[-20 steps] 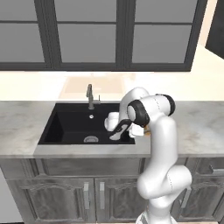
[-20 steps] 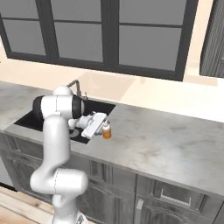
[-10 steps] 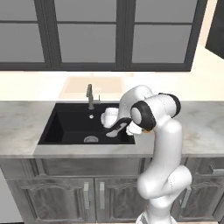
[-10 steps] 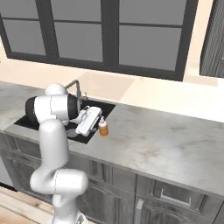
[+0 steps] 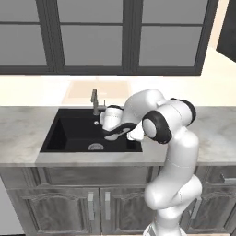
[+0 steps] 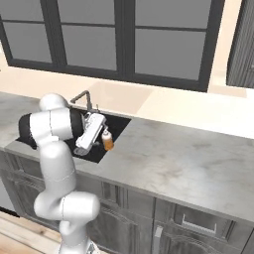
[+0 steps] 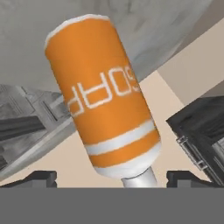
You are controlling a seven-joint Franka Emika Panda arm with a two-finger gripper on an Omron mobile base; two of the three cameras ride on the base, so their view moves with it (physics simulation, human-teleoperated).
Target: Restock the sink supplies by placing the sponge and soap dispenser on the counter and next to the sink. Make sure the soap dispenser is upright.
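Over the last second the arm has swung its hand leftward, away from the right rim of the sink and out over the basin, and the soap bottle has moved left along with it, held in the air by the sink's right edge. In the right base view the orange bottle hangs tilted from the tool with its pale pump on top. The hand view is rolled, so the bottle hangs upside down in it, pump toward the fingertips, which stand far apart on either side of it: the tool is wide but holds the bottle by its pump end. In the left base view the tool sits above the basin near the faucet. As a judgement, the soap part of the job is not yet done: the bottle is still held and has yet to be set down upright. The sponge cannot be made out, so fetching it appears to remain too.
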